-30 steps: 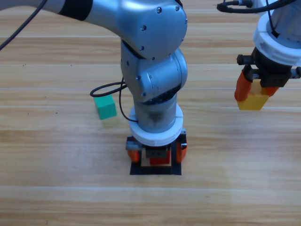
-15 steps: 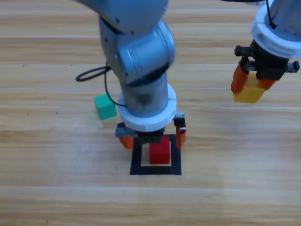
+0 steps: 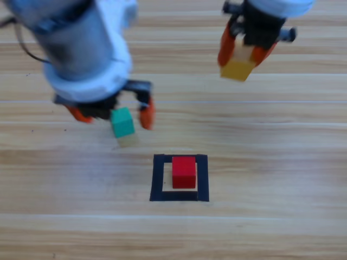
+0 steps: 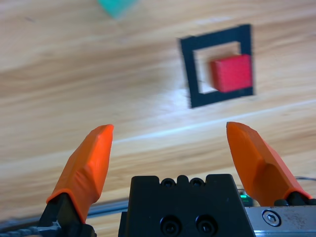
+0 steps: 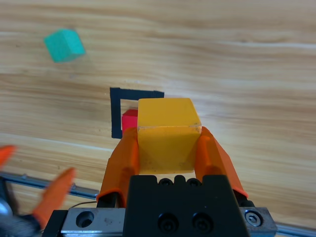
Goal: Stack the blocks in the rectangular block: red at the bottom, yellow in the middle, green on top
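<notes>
Yellow cube [image 5: 165, 133] between right gripper [image 5: 168, 148] jaws, off to the right of taped square [image 5: 118, 111].

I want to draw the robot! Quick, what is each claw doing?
Left claw: open, holding nothing, above the green cube.
Right claw: closed on the yellow cube, held up off the table.

Wood fills every view: the worktop [image 3: 271, 162] runs in pale, honey-toned planks laid side to side, fine darker grain lines streaking along them, thin seams between boards. Light falls soft and even, with a gentle sheen. No walls, floor or windows on show.
</notes>
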Tool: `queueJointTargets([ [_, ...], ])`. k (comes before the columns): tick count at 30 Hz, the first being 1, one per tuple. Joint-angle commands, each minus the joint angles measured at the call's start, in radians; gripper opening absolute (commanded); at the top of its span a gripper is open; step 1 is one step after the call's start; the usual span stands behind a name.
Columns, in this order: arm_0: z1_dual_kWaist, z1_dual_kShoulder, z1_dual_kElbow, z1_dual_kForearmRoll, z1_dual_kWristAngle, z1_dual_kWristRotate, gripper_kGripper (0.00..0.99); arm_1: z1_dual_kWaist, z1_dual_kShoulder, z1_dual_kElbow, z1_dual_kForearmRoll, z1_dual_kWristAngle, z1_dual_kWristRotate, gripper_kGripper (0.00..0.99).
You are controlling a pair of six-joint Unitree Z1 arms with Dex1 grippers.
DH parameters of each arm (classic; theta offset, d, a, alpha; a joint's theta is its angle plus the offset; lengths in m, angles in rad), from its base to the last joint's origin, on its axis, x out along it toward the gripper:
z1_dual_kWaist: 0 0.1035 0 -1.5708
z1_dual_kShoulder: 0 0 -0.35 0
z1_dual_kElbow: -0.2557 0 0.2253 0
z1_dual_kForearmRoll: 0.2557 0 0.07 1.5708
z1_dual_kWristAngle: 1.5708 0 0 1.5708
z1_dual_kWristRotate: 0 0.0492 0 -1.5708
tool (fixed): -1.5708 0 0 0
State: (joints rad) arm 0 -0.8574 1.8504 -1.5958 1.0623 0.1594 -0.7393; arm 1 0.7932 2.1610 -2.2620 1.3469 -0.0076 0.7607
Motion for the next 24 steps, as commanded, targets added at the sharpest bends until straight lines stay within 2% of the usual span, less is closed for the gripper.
queueJointTargets([
  [1,0.319,-0.082,0.056,0.001,0.002,0.253,0.990,0.098,0.240,-0.139,0.098,0.015,0.048,0.025],
  [6,0.538,-0.080,0.077,-0.051,-0.084,0.468,0.988,0.126,0.304,-0.194,0.133,0.017,0.058,0.026],
  [10,0.644,-0.042,0.074,-0.070,-0.161,0.583,0.990,0.140,0.323,-0.206,0.138,0.017,0.066,0.026],
  [13,0.684,-0.005,0.069,-0.087,-0.216,0.678,0.990,0.155,0.326,-0.211,0.141,0.017,0.068,0.026],
  [20,0.709,0.032,0.093,-0.120,-0.258,0.808,0.989,0.182,0.370,-0.243,0.147,0.018,0.057,0.026],
  [24,0.739,0.030,0.139,-0.156,-0.311,0.868,0.989,0.195,0.395,-0.264,0.149,0.018,0.051,0.026],
])
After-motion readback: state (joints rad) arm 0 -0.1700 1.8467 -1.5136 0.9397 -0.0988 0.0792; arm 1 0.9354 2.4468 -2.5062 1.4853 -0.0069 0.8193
